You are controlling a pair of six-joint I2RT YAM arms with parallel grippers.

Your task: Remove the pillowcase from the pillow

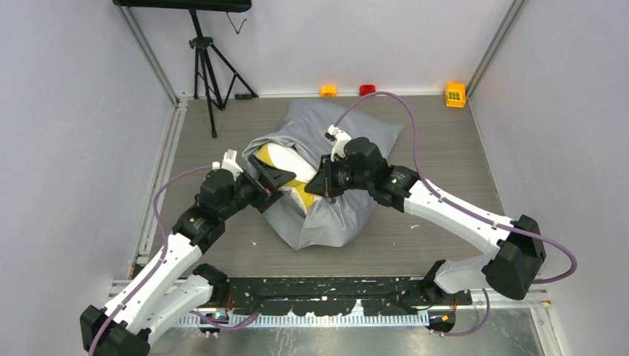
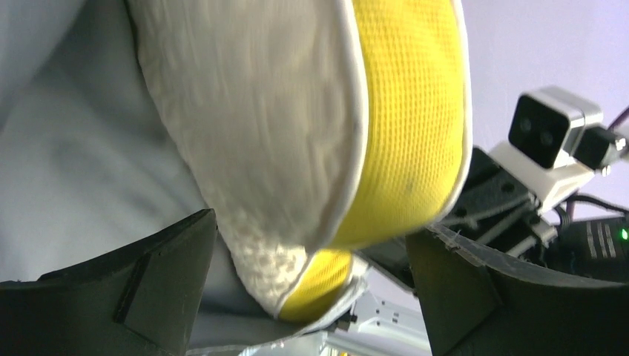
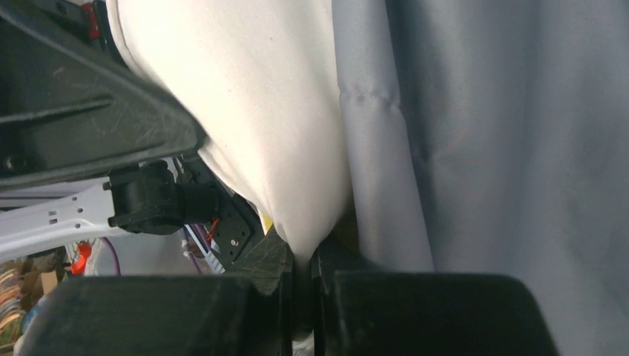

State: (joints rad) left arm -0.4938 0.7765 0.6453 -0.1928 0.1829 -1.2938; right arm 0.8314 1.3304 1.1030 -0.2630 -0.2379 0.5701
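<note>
The grey-blue pillowcase [image 1: 337, 211] lies bunched in the middle of the table, with the pillow [image 1: 280, 158] sticking out of its opening at the left, white top and yellow edge showing. My left gripper [image 1: 271, 178] is open, one jaw on each side of the pillow's exposed corner [image 2: 297, 148], not closed on it. My right gripper [image 1: 317, 184] is shut on a fold of the pillow's white fabric [image 3: 297, 148] at the case's opening, with the pillowcase [image 3: 504, 133] hanging beside it. Most of the pillow is hidden inside the case.
A black tripod [image 1: 205, 70] stands at the back left. An orange block [image 1: 328, 90], a red block [image 1: 367, 90] and a yellow block [image 1: 455, 93] sit along the back wall. A black rail [image 1: 326, 289] runs along the near edge.
</note>
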